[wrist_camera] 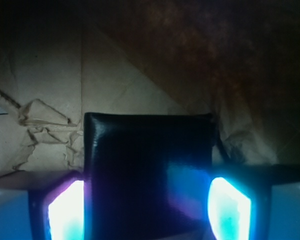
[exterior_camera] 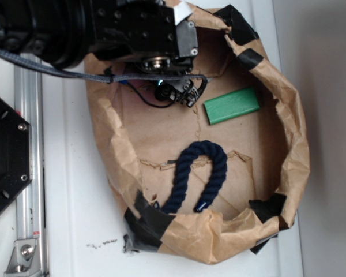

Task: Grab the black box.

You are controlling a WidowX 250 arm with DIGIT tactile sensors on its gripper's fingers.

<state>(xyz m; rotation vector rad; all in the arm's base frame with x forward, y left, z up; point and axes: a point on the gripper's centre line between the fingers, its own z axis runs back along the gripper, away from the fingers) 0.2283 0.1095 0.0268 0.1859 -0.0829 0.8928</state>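
The black box (wrist_camera: 149, 172) is seen from the wrist view lying flat on creased brown paper (wrist_camera: 50, 85), framed between the two glowing fingers (wrist_camera: 65, 212) of the pincer (wrist_camera: 147, 215), one straight edge turned squarely away from the camera. Its outline appears nearly square, so no long axis can be made out. The fingers are spread wide enough to flank both sides of the box; contact cannot be judged. From the exterior view, the pincer (exterior_camera: 176, 92) is lowered at the far end of a crumpled paper tray (exterior_camera: 297, 144) on the white desk (exterior_camera: 75, 202), hiding the box. A green block (exterior_camera: 232, 105) lies just beside it, a navy rope (exterior_camera: 199, 173) nearer the front.
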